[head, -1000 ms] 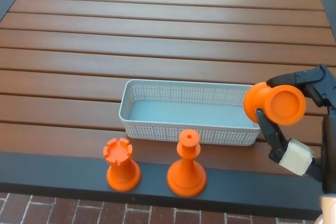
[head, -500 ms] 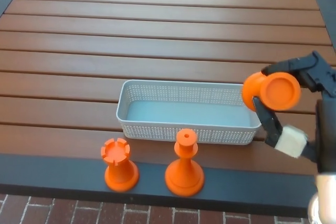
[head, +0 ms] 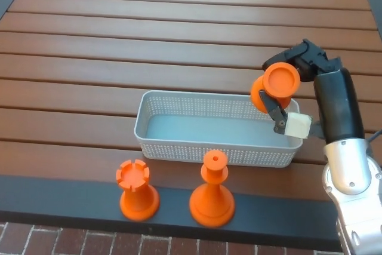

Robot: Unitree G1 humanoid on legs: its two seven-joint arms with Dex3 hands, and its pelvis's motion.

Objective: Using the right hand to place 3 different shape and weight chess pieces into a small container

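Observation:
My right hand [head: 290, 85] is shut on an orange chess piece [head: 273, 87], held tilted with its round base toward the camera, just above the right end of the basket. The small white perforated basket [head: 179, 147] lies on the wooden table with nothing inside it. An orange rook [head: 137, 189] stands upright on the dark front edge, left of an orange pawn-like piece [head: 212, 189], also upright, both in front of the basket. My left hand does not show.
Brown wooden slats [head: 179, 34] stretch behind the basket. A dark border [head: 71, 198] runs along the table's front, with brick paving [head: 89, 240] below it.
My right hand has carried the orange piece left and away from the camera, from beside the basket's right end to above that end.

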